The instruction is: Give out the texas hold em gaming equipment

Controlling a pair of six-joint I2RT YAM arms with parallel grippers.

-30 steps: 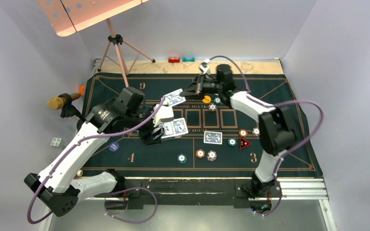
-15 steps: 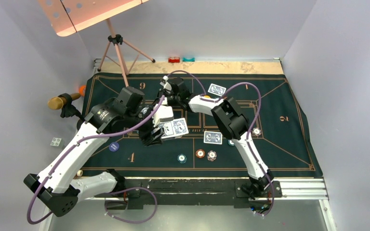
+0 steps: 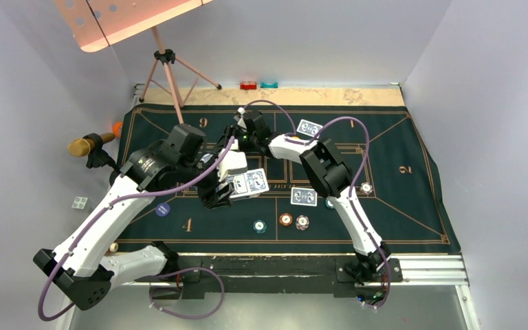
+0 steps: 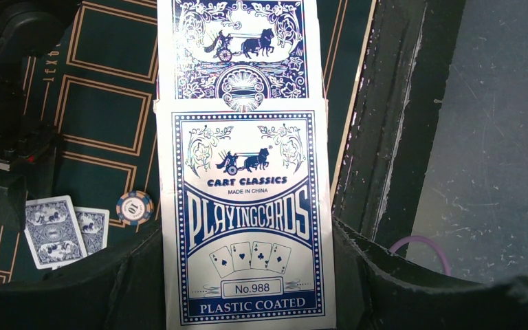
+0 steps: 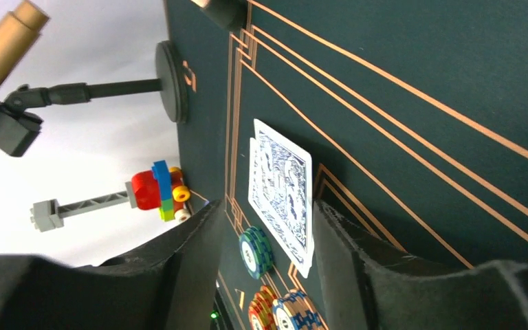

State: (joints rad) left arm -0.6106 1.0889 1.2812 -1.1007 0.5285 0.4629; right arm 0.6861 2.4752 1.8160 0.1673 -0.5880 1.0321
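Note:
My left gripper (image 3: 230, 187) is shut on a blue-and-white pack of playing cards (image 4: 247, 220), held over the mat's middle left; the pack fills the left wrist view. My right gripper (image 3: 239, 132) reaches to the far left-middle of the green mat (image 3: 412, 192). Its jaws stand open around two overlapping blue-backed cards (image 5: 282, 192) that lie flat on the felt. Just below those cards stand a teal chip stack (image 5: 256, 251) and an orange one (image 5: 265, 309). More cards lie at the far middle (image 3: 309, 128) and the centre (image 3: 304, 196). Loose chips (image 3: 286, 220) sit near the front.
A microphone on a stand (image 3: 86, 146) and a tripod (image 3: 168, 69) stand at the mat's left and back left. Small red (image 3: 248, 85) and teal (image 3: 269, 84) blocks sit behind the mat. A blue disc (image 3: 163, 210) lies under my left arm.
My right arm has swung left across the far side of the mat, and its jaws have opened. The left arm has stayed put with the pack.

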